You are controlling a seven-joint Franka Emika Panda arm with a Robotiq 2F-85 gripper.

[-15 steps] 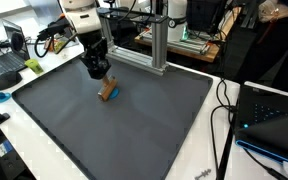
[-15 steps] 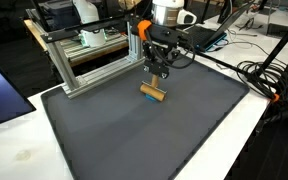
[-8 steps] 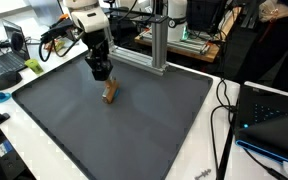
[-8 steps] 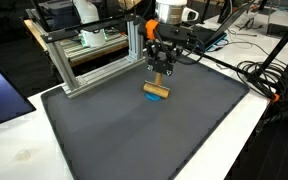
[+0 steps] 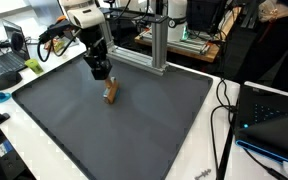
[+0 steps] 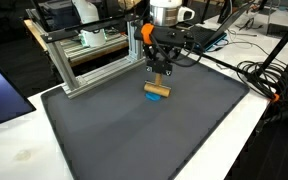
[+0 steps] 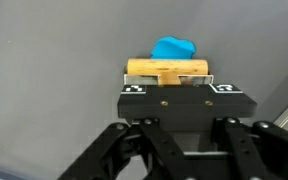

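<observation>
My gripper [image 5: 102,74] [image 6: 160,73] hangs low over the far part of a dark grey mat [image 5: 134,130] [image 6: 144,140]. Directly beneath it is a small wooden piece [image 5: 110,93] [image 6: 156,91], a short round bar with a separate blue lump lying on the mat on its far side. In the wrist view the bar [image 7: 144,68] lies crosswise just beyond the gripper's black body, and a short wooden stem [image 7: 169,74] runs from its middle back between the hidden fingertips. The jaws are shut on that stem. Whether the bar touches the mat or hangs just above it cannot be told.
An aluminium frame [image 5: 159,45] [image 6: 84,60] stands along the mat's far edge, close behind the gripper. Black cables [image 5: 222,110] [image 6: 259,75] lie beside the mat. Laptops and desk clutter [image 5: 4,60] surround the white table.
The gripper and the wooden piece have turned together a little in place. The jaws stayed shut.
</observation>
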